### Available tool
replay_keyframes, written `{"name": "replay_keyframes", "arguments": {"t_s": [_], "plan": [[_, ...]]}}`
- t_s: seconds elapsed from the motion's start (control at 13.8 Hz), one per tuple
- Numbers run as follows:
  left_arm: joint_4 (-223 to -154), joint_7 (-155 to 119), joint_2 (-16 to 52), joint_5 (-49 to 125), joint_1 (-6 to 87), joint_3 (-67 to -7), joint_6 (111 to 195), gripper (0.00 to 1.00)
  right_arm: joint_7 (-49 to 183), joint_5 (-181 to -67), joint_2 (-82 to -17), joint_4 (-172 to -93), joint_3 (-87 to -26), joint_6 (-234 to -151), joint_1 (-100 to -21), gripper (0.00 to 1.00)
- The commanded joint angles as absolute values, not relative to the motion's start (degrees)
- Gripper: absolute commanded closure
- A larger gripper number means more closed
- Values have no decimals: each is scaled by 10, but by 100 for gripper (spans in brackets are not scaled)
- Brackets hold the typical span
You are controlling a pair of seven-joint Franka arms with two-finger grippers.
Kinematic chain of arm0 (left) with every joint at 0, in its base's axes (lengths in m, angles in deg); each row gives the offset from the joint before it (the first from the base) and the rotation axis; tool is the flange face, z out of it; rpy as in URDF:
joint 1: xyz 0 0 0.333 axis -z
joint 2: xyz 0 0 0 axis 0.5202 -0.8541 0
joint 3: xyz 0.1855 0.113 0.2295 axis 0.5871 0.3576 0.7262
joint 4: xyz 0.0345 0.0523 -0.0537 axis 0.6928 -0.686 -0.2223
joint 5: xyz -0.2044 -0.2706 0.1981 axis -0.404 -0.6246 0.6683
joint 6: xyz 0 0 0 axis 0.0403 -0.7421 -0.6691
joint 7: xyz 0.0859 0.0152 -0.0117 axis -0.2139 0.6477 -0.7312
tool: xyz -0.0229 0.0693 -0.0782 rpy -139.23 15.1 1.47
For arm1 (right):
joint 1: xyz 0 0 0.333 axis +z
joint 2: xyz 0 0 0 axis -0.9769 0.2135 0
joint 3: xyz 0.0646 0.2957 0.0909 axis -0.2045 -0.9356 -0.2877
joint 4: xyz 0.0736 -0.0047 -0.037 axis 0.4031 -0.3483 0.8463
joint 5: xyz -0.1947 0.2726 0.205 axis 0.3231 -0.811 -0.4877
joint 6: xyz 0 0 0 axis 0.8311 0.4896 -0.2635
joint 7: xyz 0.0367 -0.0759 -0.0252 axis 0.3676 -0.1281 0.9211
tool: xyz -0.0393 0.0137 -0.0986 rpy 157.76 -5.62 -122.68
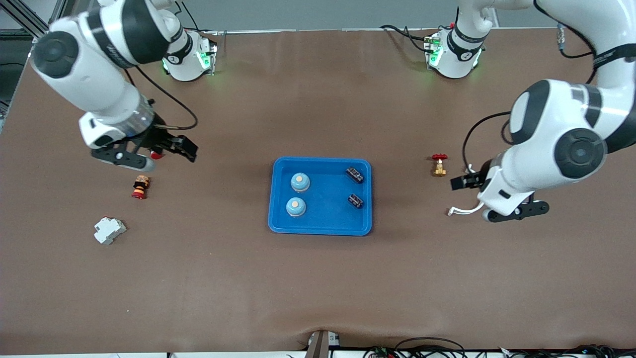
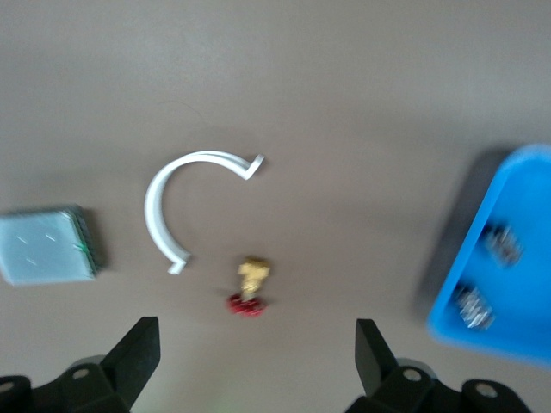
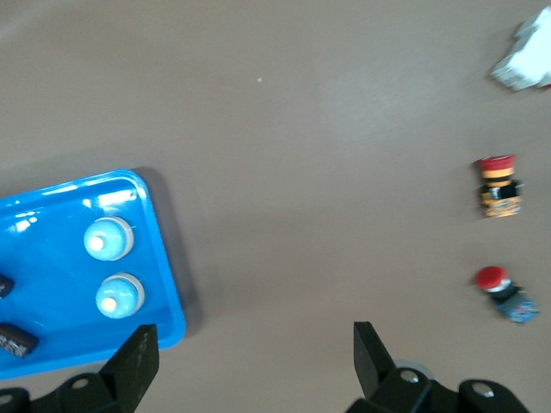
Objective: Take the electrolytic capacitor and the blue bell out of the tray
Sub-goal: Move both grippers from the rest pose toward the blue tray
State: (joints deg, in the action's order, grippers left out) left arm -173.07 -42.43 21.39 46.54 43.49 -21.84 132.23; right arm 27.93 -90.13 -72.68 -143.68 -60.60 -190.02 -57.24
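Note:
Two light blue bells (image 1: 300, 182) (image 1: 295, 207) stand in a blue tray (image 1: 320, 229) at mid-table, on its side toward the right arm. Two black capacitors (image 1: 355, 174) (image 1: 356, 201) lie in the same tray toward the left arm. The right wrist view shows the bells (image 3: 109, 238) (image 3: 119, 295) in the tray (image 3: 159, 249). The capacitors (image 2: 502, 243) (image 2: 474, 306) show in the left wrist view. My right gripper (image 1: 164, 149) (image 3: 254, 357) hangs open and empty over bare table beside the tray. Toward the other end, my left gripper (image 1: 472, 191) (image 2: 258, 353) is open and empty too.
A brass valve with a red handle (image 1: 438, 165) (image 2: 250, 284) and a white curved clip (image 1: 464, 210) (image 2: 172, 206) lie near the left gripper. Two red push buttons (image 1: 140, 187) (image 3: 504, 288) and a white breaker (image 1: 109, 230) lie toward the right arm's end.

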Motion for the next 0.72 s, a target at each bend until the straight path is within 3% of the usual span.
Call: {"name": "replay_keyframes", "arguments": {"t_s": [0.0,0.65], "plan": [[-1722,-554,194,458,450,-226,1360,0,220,-906,-698,-1449,-601,-1938,-537,0],[-1720,-822,133,436,545,-227,1467,0,91,-906,-611,-1416,-600,-1987,-446,0]]}}
